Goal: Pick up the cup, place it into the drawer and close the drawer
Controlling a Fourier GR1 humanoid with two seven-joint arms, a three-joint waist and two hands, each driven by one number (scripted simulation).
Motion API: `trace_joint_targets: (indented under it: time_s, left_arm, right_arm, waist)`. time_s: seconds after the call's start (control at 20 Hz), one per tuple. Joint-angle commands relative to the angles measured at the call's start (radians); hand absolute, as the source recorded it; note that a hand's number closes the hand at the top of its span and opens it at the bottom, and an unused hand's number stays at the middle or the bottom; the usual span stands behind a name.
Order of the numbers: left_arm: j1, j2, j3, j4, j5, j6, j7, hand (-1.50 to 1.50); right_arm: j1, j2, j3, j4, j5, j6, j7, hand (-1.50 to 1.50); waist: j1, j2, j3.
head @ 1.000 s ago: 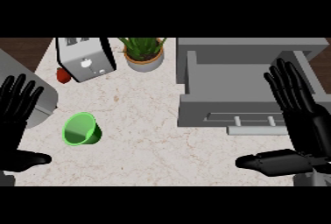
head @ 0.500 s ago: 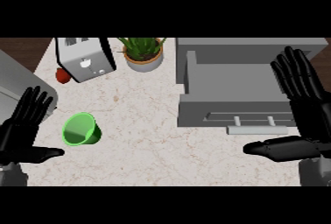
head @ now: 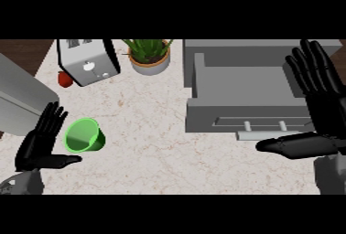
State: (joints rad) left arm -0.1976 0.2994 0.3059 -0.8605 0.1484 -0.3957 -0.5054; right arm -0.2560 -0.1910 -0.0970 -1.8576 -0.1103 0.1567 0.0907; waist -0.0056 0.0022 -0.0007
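Observation:
A green cup [head: 86, 135] lies tipped on its side on the marble counter [head: 155, 137], its mouth facing me. My left hand [head: 40, 145] is open just left of the cup, fingers straight and thumb out below it, apart from the cup. A grey drawer [head: 246, 98] stands pulled open at the right, its handle [head: 265, 125] on the front face. My right hand [head: 323, 109] is open over the drawer's right edge, fingers pointing up, thumb stretched left under the drawer front.
A toaster [head: 86, 61] stands at the back left with a red fruit [head: 65, 78] beside it. A potted plant [head: 150, 55] sits at the back centre. A grey appliance [head: 20, 98] fills the left edge.
My left hand has moved right and closer to the green cup. My right hand has shifted slightly up and outward over the drawer's right side.

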Motion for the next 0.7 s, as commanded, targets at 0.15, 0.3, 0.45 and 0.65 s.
trace_joint_targets:
  time_s: [0.15, 0.3, 0.45, 0.65]
  left_arm:
    - [-0.155, 0.035, 0.005, 0.398, -0.118, 0.049, -0.255, -1.50]
    - [-0.160, 0.049, 0.007, 0.546, -0.145, 0.024, -0.376, -1.50]
    - [-0.201, 0.063, 0.013, 0.614, -0.152, 0.040, -0.415, -1.50]
    - [-0.175, 0.060, 0.014, 0.635, -0.155, 0.015, -0.501, -1.50]
  right_arm:
    - [-0.055, 0.009, 0.001, 0.063, 0.025, -0.012, -0.015, -1.50]
    - [0.007, 0.018, 0.000, -0.016, 0.008, -0.008, -0.006, -1.50]
    - [-0.047, 0.006, 0.004, -0.010, -0.006, -0.006, 0.064, -1.50]
    - [0.055, 0.011, -0.008, -0.038, -0.020, 0.025, -0.005, -1.50]
  waist:
    - [-0.005, 0.003, -0.001]
    - [-0.011, 0.003, -0.002]
    - [-0.010, 0.003, -0.002]
    - [-0.020, 0.006, -0.003]
